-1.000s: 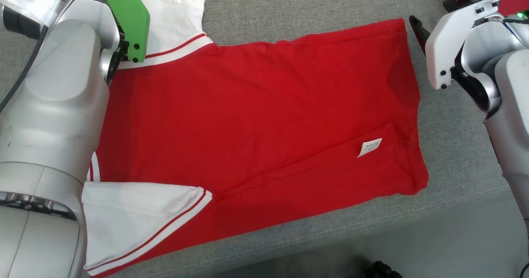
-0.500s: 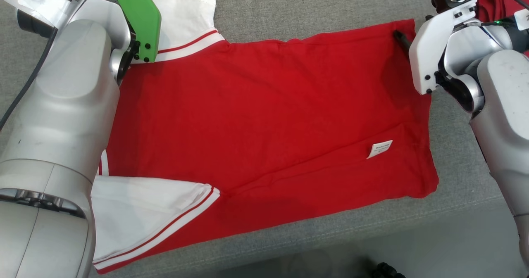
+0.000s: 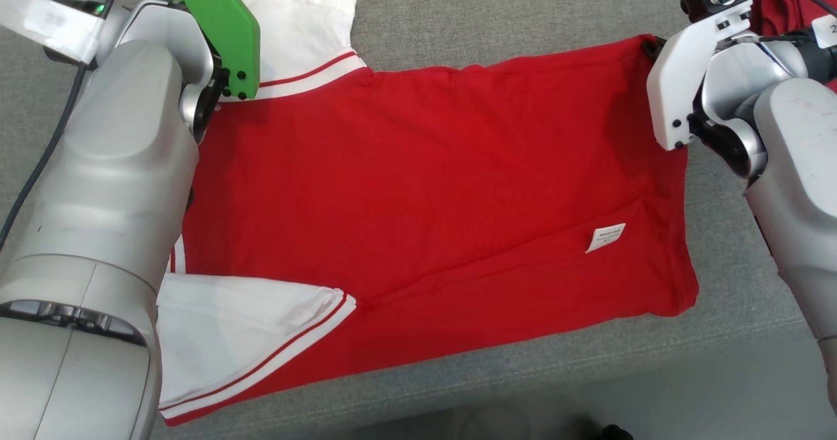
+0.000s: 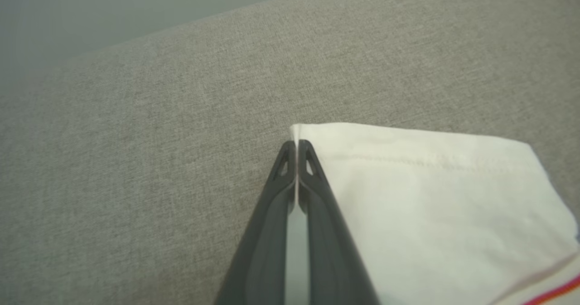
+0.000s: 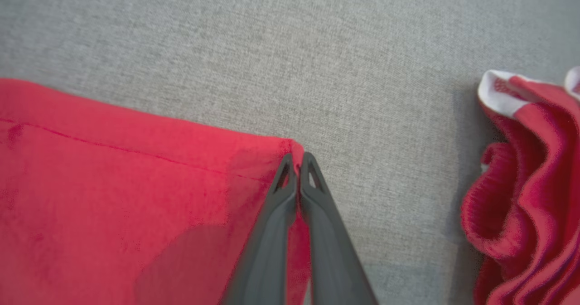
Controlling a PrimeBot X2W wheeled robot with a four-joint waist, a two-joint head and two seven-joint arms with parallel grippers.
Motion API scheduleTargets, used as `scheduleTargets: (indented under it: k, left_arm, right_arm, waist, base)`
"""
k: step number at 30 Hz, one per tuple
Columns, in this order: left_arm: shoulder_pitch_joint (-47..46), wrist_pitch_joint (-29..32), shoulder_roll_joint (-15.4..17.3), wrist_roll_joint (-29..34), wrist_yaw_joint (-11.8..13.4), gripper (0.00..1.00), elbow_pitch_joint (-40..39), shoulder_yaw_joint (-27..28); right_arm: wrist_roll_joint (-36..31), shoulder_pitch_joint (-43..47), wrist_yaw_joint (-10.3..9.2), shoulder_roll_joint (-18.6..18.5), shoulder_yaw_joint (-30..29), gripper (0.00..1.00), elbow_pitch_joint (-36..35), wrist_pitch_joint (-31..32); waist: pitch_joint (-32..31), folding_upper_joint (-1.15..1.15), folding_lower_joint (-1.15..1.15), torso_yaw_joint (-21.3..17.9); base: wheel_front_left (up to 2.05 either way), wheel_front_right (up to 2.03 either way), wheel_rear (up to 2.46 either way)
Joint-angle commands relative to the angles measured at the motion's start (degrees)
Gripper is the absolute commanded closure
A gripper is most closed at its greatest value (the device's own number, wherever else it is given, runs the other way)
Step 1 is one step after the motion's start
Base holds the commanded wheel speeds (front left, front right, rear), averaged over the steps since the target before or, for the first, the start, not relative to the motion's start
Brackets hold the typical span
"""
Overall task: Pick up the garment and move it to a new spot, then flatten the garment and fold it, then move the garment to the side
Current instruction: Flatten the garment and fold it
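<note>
The garment (image 3: 425, 185) is a red shirt with white sleeves, spread flat on a grey cushion (image 3: 497, 15). My left gripper (image 4: 296, 144) is shut on the corner of the far white sleeve (image 4: 430, 196); in the head view a green mount (image 3: 222, 28) on the left wrist covers its fingers. At the shirt's far right corner, my right gripper (image 5: 297, 157) is shut on the red hem (image 5: 113, 182). Its dark tip (image 3: 649, 46) peeks out beside the white wrist cover. A small white label (image 3: 605, 237) lies on the red cloth.
A second crumpled red cloth with white trim (image 5: 521, 182) lies to the right of my right gripper, apart from the hem. The cushion's front edge (image 3: 588, 361) runs across the bottom of the head view, with floor (image 3: 719, 401) below it.
My right gripper moved in to the garment's far right corner and shut on the hem. The left gripper stayed shut on the sleeve. The head view shifted a little.
</note>
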Motion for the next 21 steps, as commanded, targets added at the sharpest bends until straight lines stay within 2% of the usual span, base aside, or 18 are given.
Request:
scheduleTargets:
  k: [1, 8, 14, 21]
  left_arm:
    - [0.5, -1.8, -0.1, -1.3, 0.9, 1.0, -0.5, 1.1]
    - [4.4, -10.8, -1.4, -5.2, 1.5, 1.0, -2.9, 4.4]
    - [9.4, -19.0, -2.8, -7.5, 1.6, 1.0, -7.2, 5.7]
    - [17.3, -21.6, -3.7, -11.3, 2.1, 1.0, -13.6, 7.3]
  right_arm:
    - [0.5, 0.9, -0.09, -0.7, -0.5, 1.0, -0.5, -0.7]
    - [4.1, 5.3, -0.09, -2.6, -3.7, 1.0, -3.7, -2.9]
    - [3.3, 10.4, -0.09, -4.0, -8.8, 1.0, -6.9, -6.4]
    - [3.5, 16.3, -0.09, -4.1, -11.8, 1.0, -8.4, -7.7]
  waist:
    - [-0.6, 0.0, 0.0, 0.7]
    - [-3.7, 0.0, 0.0, 3.5]
    - [-7.5, 0.0, 0.0, 6.3]
    - [-12.2, 0.0, 0.0, 8.7]
  base:
    - [0.0, 0.0, 0.0]
    - [0.0, 0.0, 0.0]
    - [0.0, 0.0, 0.0]
    - [0.0, 0.0, 0.0]
